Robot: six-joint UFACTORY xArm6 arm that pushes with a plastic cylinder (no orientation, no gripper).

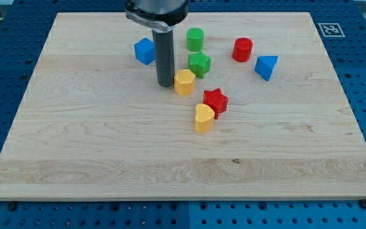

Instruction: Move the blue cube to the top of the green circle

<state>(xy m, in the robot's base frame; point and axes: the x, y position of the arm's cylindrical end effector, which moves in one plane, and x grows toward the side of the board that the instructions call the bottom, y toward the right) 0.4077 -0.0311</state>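
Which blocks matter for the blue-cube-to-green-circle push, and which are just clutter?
In the job:
- blue cube, at the view's left of the rod
- green circle, near the view's top
- my tip, just left of the yellow hexagon

Lying about:
- green star
- yellow hexagon
- red star
- yellow heart
- red cylinder
- blue triangle

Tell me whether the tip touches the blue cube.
Apart. The camera view shows bare wood between my tip and the blue cube, which lies toward the view's upper left.
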